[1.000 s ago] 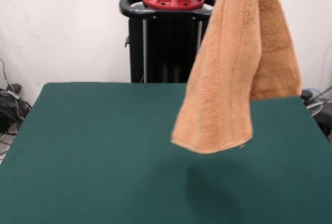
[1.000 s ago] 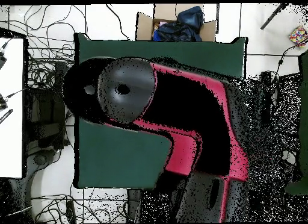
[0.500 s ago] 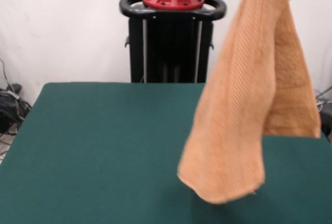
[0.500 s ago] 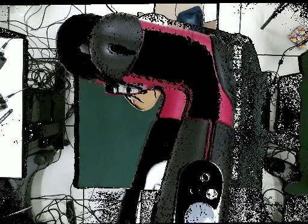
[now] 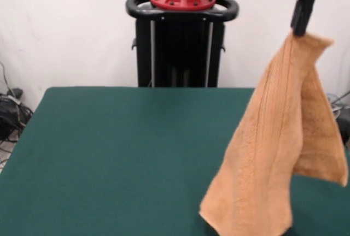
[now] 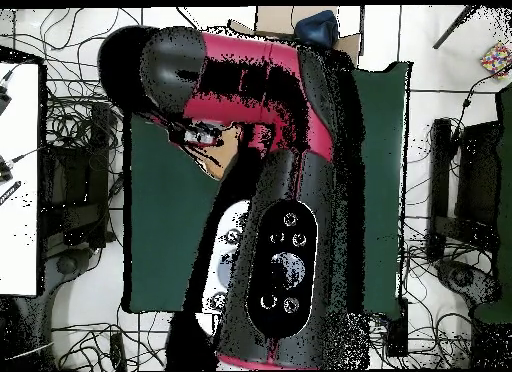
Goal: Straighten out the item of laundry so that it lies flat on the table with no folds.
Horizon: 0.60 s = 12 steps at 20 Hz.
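Tool (image 5: 302, 25) pinches the towel (image 5: 279, 154) by its top corner; cloth hangs folded below it, its lower edge low over the desk (image 5: 109, 154). Overhead, the arm (image 6: 270, 138) hides nearly all but an orange patch under it; cables (image 6: 70, 118) lie beside the desk.

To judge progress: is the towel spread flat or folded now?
Folded. The towel hangs doubled from the end effector over the table.

Even, bright light; towel (image 5: 273, 154) perhaps slightly blurred.
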### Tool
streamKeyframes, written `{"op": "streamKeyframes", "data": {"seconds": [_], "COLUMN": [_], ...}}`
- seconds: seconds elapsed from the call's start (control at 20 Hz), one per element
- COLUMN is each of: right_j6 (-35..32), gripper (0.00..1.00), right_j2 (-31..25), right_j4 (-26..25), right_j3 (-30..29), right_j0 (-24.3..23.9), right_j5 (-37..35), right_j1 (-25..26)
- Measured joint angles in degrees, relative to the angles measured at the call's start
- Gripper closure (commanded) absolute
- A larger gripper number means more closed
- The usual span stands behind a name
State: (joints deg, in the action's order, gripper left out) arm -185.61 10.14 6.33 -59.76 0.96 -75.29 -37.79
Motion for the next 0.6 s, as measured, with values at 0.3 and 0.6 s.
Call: {"op": "streamKeyframes", "data": {"seconds": [0.3,0.6], "right_j6": [-1.41,-1.41], "gripper": [1.00,1.00], "right_j2": [0.60,1.55], "right_j4": [0.15,0.27], "right_j3": [-1.11,-11.98], "right_j0": [0.34,0.40], "right_j5": [3.80,13.88], "right_j1": [0.93,-3.78]}}
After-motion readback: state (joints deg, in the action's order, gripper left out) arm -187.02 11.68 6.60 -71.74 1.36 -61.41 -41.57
